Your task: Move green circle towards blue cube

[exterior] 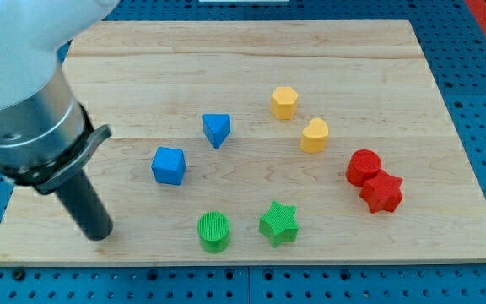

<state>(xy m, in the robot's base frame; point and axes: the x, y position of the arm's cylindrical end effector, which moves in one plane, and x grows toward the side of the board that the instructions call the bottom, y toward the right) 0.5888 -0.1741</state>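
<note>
The green circle (214,230) lies near the view's bottom edge of the wooden board (251,67). The blue cube (169,165) sits above it and a little to the left, apart from it. My tip (99,233) rests on the board at the lower left, well left of the green circle and at about its height, below and left of the blue cube. It touches no block.
A green star (278,224) lies just right of the green circle. A blue triangle (216,129) sits above and right of the cube. Two yellow blocks (284,102) (315,135) and two red blocks (364,167) (382,192) lie to the right.
</note>
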